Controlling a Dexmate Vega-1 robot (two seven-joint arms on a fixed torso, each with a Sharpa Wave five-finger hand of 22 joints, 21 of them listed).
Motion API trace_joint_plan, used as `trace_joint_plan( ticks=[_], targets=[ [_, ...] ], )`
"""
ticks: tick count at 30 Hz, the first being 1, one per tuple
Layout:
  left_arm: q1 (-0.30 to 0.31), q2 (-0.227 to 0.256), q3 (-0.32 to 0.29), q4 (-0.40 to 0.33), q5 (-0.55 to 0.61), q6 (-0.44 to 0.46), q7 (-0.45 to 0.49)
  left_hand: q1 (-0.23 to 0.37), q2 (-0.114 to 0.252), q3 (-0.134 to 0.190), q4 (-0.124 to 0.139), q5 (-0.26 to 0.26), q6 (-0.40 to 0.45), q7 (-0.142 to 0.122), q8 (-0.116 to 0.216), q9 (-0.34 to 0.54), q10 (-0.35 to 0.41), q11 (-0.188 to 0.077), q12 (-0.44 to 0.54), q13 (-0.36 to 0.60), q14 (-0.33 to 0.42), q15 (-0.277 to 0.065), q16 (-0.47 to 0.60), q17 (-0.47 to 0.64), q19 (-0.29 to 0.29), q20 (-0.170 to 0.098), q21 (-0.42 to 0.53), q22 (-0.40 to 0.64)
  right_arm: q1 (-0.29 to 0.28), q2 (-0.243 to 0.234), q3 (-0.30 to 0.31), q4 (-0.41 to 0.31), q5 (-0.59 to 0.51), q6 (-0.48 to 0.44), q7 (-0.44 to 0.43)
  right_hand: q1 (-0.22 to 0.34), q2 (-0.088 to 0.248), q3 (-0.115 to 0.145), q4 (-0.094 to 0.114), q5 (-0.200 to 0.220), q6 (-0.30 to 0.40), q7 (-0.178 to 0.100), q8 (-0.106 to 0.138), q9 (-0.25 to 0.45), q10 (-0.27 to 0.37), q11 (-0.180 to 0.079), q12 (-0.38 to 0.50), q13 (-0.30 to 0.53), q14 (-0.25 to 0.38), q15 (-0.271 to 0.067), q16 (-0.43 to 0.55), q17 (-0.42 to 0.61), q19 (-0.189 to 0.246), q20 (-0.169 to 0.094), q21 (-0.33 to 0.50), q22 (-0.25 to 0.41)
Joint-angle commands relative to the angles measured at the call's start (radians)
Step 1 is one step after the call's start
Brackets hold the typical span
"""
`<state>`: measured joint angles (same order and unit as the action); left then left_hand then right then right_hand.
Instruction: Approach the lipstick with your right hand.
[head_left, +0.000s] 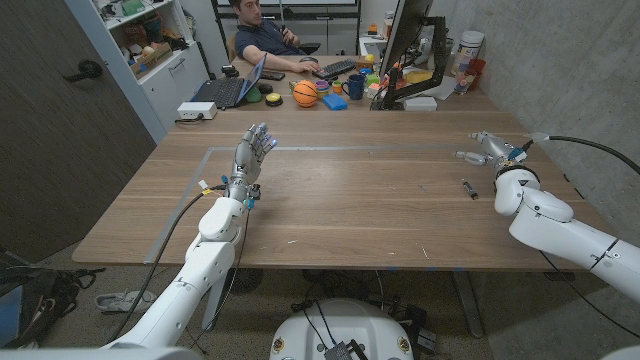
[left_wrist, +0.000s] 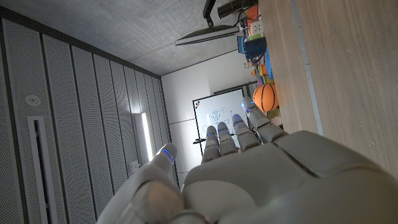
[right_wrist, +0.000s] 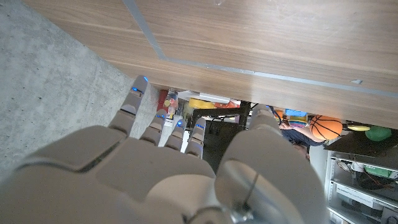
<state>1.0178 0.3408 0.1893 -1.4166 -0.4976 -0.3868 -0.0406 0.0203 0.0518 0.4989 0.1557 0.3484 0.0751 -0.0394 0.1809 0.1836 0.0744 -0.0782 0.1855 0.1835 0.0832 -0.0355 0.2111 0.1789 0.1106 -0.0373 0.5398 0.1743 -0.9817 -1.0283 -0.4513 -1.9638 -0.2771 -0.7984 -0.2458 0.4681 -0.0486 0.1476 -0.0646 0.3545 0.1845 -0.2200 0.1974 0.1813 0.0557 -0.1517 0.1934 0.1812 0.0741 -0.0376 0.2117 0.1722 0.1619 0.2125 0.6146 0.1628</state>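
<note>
**Head view: right hand open beside the lipstick**

Head view, from the robot's left: the left hand (head_left: 253, 152) stands raised over the bench (head_left: 340, 200), fingers spread wide and reaching away from the robot, holding nothing. Beyond its fingertips, on the far desk, sit a laptop (head_left: 225, 88) and a basketball (head_left: 305, 93), with a person (head_left: 265, 38) seated behind them.

Further right lies the lipstick (head_left: 468, 188), a small dark stick flat on the wood. It sits near the right hand (head_left: 490, 150), apart from it, on the thumb side and a little closer to the robot. That hand is open too, fingers extended and parted, empty, at the bench's right edge by the concrete wall (head_left: 570, 70).
</note>
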Motion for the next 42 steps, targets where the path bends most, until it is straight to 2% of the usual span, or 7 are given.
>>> trace_joint_plan(
  ticks=[1, 6, 18, 27, 34, 42],
  targets=[
    [0.003, 0.002, -0.002, -0.003, -0.005, 0.001, -0.004, -0.007, 0.010, -0.003, 0.000, 0.010, 0.002, 0.007, 0.006, 0.002, -0.003, 0.005, 0.004, 0.004, 0.001, -0.018, 0.002, 0.003, 0.008, -0.003, -0.002, 0.006, 0.030, -0.033, -0.041, -0.013, 0.017, -0.028, 0.049, 0.008, 0.017, -0.008, 0.006, -0.002, 0.024, 0.000, 0.010, 0.002, 0.019, -0.005, 0.009, 0.002, 0.014, -0.021, 0.009, 0.002, 0.021, 0.000, -0.009, 0.004],
    [0.005, 0.002, -0.003, -0.003, -0.006, 0.000, -0.005, -0.007, 0.010, -0.004, 0.000, 0.011, 0.001, 0.007, 0.006, 0.002, -0.003, 0.004, 0.004, 0.004, 0.002, -0.018, 0.003, 0.003, 0.008, -0.003, -0.005, 0.006, 0.046, -0.038, -0.065, -0.019, 0.013, -0.057, 0.068, 0.007, 0.030, -0.018, 0.012, -0.002, 0.064, 0.000, 0.014, 0.002, 0.034, -0.006, 0.008, 0.002, 0.022, -0.020, 0.007, 0.001, 0.042, 0.000, -0.023, 0.004],
    [0.008, 0.004, -0.005, -0.007, -0.008, 0.002, -0.008, -0.007, 0.010, -0.008, 0.000, 0.012, 0.001, 0.007, 0.006, 0.002, -0.004, 0.003, 0.004, 0.004, 0.001, -0.019, 0.003, 0.003, 0.010, -0.003, -0.008, 0.006, 0.072, -0.056, -0.102, -0.032, 0.018, -0.088, 0.102, 0.024, 0.038, -0.030, 0.008, 0.000, 0.109, 0.000, 0.015, 0.002, 0.052, -0.007, 0.006, 0.001, 0.034, -0.023, 0.005, 0.000, 0.057, 0.001, -0.047, 0.004],
    [0.015, 0.004, -0.007, -0.011, -0.010, 0.001, -0.010, -0.007, 0.010, -0.011, 0.000, 0.013, 0.001, 0.006, 0.006, 0.002, -0.003, 0.003, 0.004, 0.004, 0.001, -0.018, 0.003, 0.003, 0.011, -0.002, -0.011, 0.006, 0.077, -0.066, -0.115, -0.040, 0.019, -0.092, 0.106, 0.054, 0.046, -0.037, -0.003, 0.003, 0.136, -0.001, 0.009, 0.001, 0.066, -0.016, 0.003, 0.000, 0.050, -0.029, 0.003, -0.001, 0.074, 0.000, -0.071, 0.004],
    [0.018, 0.003, -0.009, -0.012, -0.011, -0.003, -0.010, -0.007, 0.010, -0.014, 0.001, 0.014, 0.001, 0.006, 0.006, 0.002, -0.003, 0.004, 0.004, 0.004, 0.001, -0.018, 0.003, 0.003, 0.012, -0.002, -0.014, 0.006, 0.084, -0.071, -0.130, -0.043, 0.017, -0.098, 0.118, 0.103, 0.061, -0.037, -0.023, 0.008, 0.150, -0.002, 0.000, 0.001, 0.074, -0.023, -0.001, 0.000, 0.063, -0.038, 0.000, -0.002, 0.111, -0.003, -0.089, 0.004],
    [0.021, 0.004, -0.010, -0.016, -0.011, -0.004, -0.010, -0.007, 0.009, -0.016, 0.001, 0.014, 0.000, 0.006, 0.006, 0.002, -0.003, 0.005, 0.005, 0.004, 0.001, -0.018, 0.003, 0.003, 0.013, -0.002, -0.016, 0.006, 0.077, -0.071, -0.123, -0.047, 0.027, -0.100, 0.107, 0.132, 0.072, -0.040, -0.032, 0.010, 0.159, -0.002, -0.004, 0.001, 0.085, -0.023, -0.002, 0.000, 0.074, -0.042, -0.001, -0.001, 0.132, -0.002, -0.105, 0.004]
  ],
)
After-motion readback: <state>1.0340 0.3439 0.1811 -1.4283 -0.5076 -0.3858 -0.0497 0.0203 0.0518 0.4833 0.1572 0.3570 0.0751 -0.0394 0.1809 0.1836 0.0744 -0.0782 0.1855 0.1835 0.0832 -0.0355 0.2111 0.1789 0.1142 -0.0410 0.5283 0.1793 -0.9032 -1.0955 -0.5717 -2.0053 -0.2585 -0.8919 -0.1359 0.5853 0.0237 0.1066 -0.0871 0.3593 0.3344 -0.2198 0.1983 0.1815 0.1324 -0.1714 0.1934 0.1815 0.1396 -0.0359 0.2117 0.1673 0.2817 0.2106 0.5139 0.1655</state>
